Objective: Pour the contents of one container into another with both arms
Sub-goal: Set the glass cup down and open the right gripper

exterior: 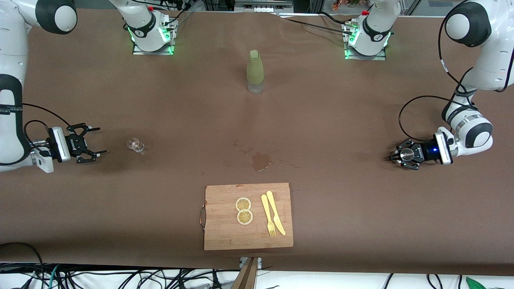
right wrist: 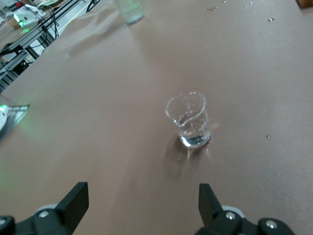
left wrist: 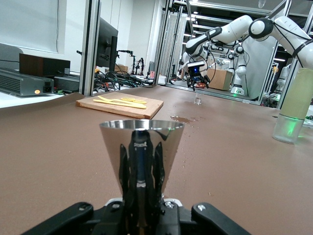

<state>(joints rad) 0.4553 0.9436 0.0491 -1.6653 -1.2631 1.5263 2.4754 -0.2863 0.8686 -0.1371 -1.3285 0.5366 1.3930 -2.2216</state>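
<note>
A small clear glass beaker [exterior: 135, 145] [right wrist: 190, 120] with a little liquid stands on the brown table toward the right arm's end. My right gripper [exterior: 94, 144] [right wrist: 142, 198] hangs low beside it, open and empty, a short gap away from the glass. Toward the left arm's end, my left gripper [exterior: 405, 155] [left wrist: 141, 196] is shut on a shiny conical metal cup [exterior: 408, 154] [left wrist: 142, 147], held upright just above the table. The left wrist view also shows the beaker [left wrist: 197, 100] and the right gripper [left wrist: 194, 81] in the distance.
A green bottle [exterior: 255, 71] [left wrist: 293, 112] stands mid-table near the bases. A wet spill [exterior: 260, 160] marks the cloth. Nearer the front camera lies a wooden cutting board [exterior: 225, 233] with two lemon slices [exterior: 243, 210] and a yellow fork and knife [exterior: 273, 216].
</note>
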